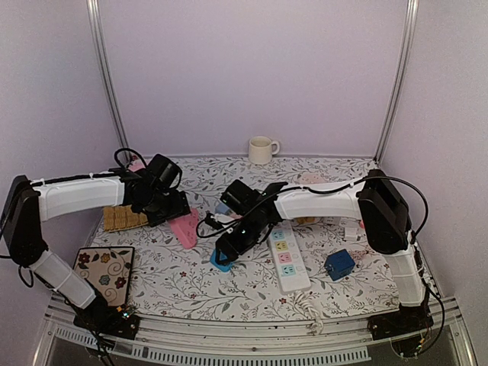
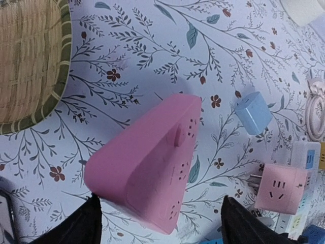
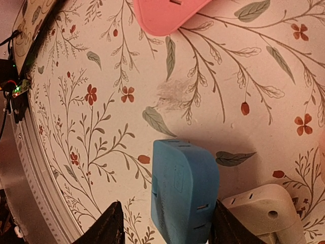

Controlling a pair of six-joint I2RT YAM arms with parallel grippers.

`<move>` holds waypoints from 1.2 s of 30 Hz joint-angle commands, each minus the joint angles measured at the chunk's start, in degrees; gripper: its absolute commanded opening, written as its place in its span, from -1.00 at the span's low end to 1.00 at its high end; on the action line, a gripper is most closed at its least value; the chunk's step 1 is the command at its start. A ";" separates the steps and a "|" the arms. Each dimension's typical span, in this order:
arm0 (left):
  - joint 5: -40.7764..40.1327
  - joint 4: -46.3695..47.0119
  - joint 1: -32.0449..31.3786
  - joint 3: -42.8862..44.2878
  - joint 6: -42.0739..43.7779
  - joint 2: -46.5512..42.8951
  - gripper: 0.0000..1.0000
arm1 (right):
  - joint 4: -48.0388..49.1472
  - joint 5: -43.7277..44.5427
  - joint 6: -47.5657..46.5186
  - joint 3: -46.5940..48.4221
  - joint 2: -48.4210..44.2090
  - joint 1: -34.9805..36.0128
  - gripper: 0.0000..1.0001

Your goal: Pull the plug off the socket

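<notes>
Floral-print counter [image 1: 183, 286] under lilac walls, w/ a fair bit of clutter. Nearest, at lower left of the top view, lies a patterned tile [image 1: 103, 268]. Lower right of centre there's a white power strip [image 1: 286, 258] w/ a dark blue cube [image 1: 339, 264] beside it.

Mid-frame, the right end effector [image 3: 165, 226] is down over a blue socket block [image 3: 183, 195], fingers parted, one each side. The finger at the right of the wrist view looks to touch the block and the other stands off, so nothing is clamped. A white plug [image 3: 259, 208] sits against the block at lower right of that view; can't tell if its pins are seated.

Further back, left of centre, the left end effector [image 2: 160, 223] is wide open astride a pink socket block [image 2: 152, 157], w/ no firm hold evident. No plug shows in the block's visible face. Beyond it is a woven mat [image 1: 122, 219], then a mug [image 1: 261, 150] at the back wall.

Step, as I read it: release — blue block being let go. Next move calls for opening the right end effector wider and moving it off, leaving the blue block on the counter.
</notes>
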 commanded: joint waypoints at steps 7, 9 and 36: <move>-2.34 -1.42 0.93 -0.85 -1.45 -4.18 0.62 | -0.99 2.54 -0.10 1.99 0.19 0.72 0.41; -2.37 -1.50 0.98 -1.03 -1.54 -4.59 0.62 | -1.33 3.44 0.25 1.91 0.40 0.74 0.47; -0.33 6.79 0.64 -4.67 4.13 -14.88 0.94 | 1.66 19.96 4.20 -3.41 -16.20 -1.43 0.98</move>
